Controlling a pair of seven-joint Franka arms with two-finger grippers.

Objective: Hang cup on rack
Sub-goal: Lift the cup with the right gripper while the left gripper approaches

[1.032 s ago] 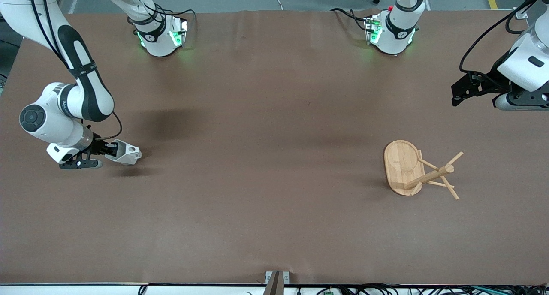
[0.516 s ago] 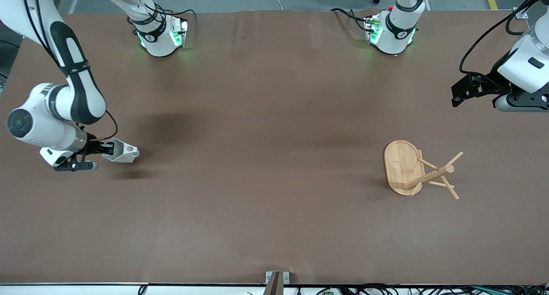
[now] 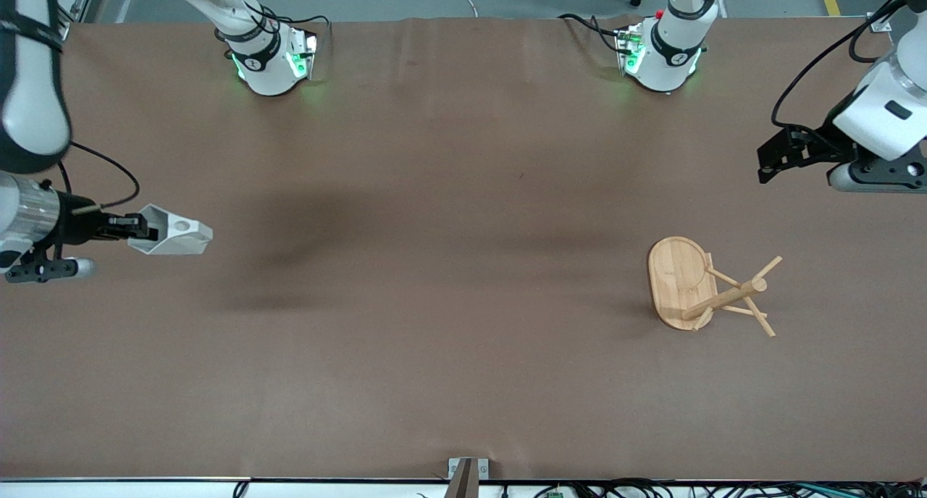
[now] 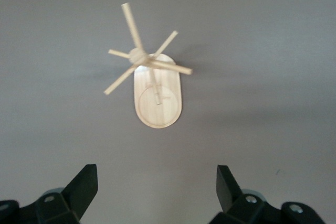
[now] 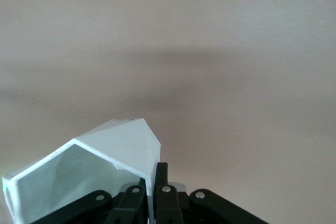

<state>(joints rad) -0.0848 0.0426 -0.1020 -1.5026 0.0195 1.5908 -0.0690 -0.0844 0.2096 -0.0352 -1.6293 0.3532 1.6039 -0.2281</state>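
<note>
From across the bench, most of the right arm (image 3: 29, 107) runs off the picture's edge, so only its wrist and a stretch of forearm show. The cup (image 3: 172, 239) lies side-on to me there; I can't see its interior. In the right wrist view the cup (image 5: 89, 177) is cut off at the frame's edge, and the jaws cover the part of its wall they pinch. The left arm (image 3: 880, 114) is also cropped at the edge, but its black open gripper (image 3: 769, 159) can be made out there. In the left wrist view only the fingertips (image 4: 84, 182) show, and the rack's base and pegs are easy to make out.
</note>
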